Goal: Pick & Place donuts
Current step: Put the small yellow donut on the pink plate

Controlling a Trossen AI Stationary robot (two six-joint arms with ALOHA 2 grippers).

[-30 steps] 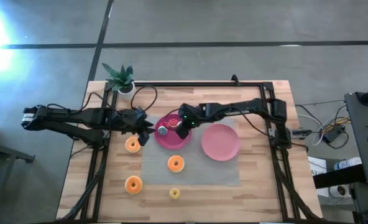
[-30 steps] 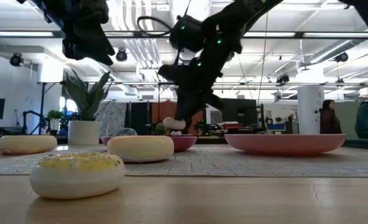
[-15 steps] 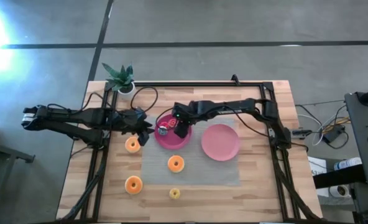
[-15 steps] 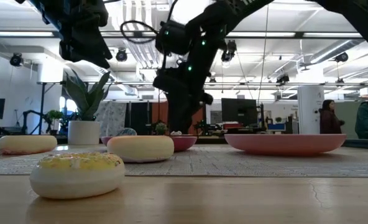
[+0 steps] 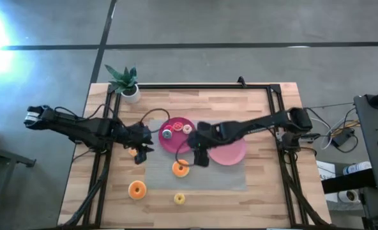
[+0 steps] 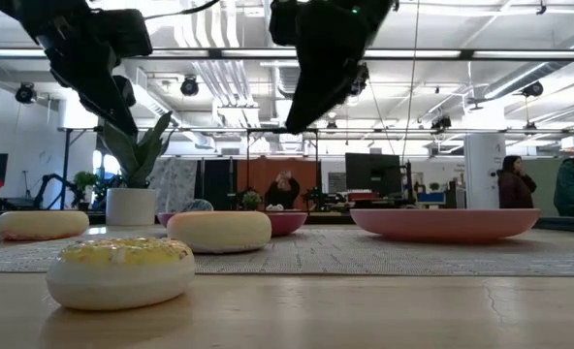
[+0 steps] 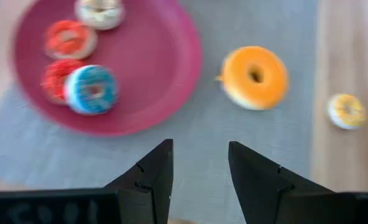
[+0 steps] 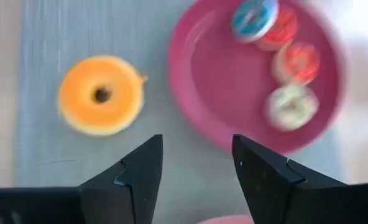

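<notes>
Cream donut (image 5: 187,129) dropped, right gripper (image 5: 199,160) withdrawn

**Open lab hall with a robot rig**

A wooden table (image 5: 265,191) stands on a bare concrete floor (image 5: 240,25), with a black frame (image 5: 195,85) and loose cables (image 5: 332,134). Beyond it the low view shows exposed ceiling ducts (image 6: 209,78), hanging lights (image 6: 25,94), a monitor (image 6: 369,174), and people (image 6: 513,181) standing at the far side.

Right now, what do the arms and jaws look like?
Both arms are dark, slim and jointed, with black cables looping along them. The left gripper and right gripper each end in two black, wedge-shaped jaws. No markings can be read.
</notes>
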